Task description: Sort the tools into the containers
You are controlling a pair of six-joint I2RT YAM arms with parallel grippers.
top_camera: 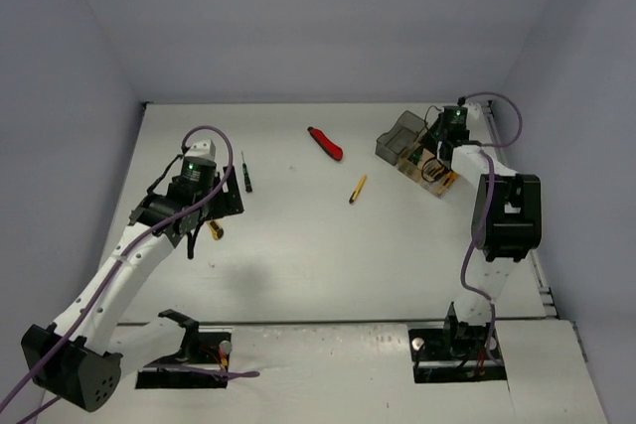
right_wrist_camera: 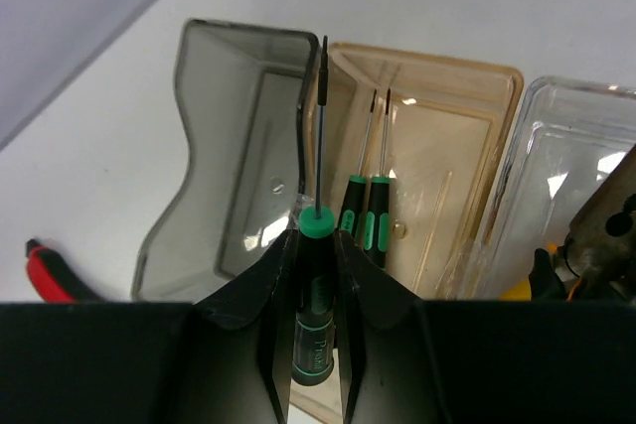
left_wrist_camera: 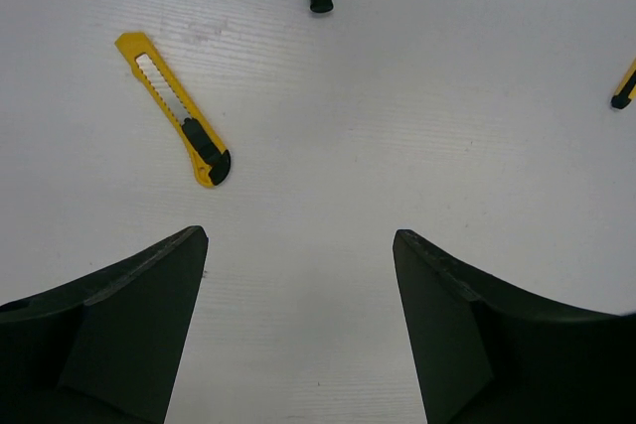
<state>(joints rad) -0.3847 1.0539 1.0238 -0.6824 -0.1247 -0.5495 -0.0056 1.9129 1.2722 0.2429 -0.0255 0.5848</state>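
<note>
Right claw (right_wrist_camera: 316, 245), gripping the thin black green-collared screwdriver (right_wrist_camera: 316, 221), should centre over the translucent tan plastic bin (right_wrist_camera: 447, 156); left claw (left_wrist_camera: 300, 237) wide.

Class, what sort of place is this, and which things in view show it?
Probably a robotics lab cell: plain walls box in a white table, a left arm and right arm are bolted at its near edge, with plastic bins.

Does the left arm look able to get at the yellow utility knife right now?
Probably yes. The left gripper is open and empty, and the yellow utility knife lies flat just ahead of it on the bare table, with nothing in between.
</note>
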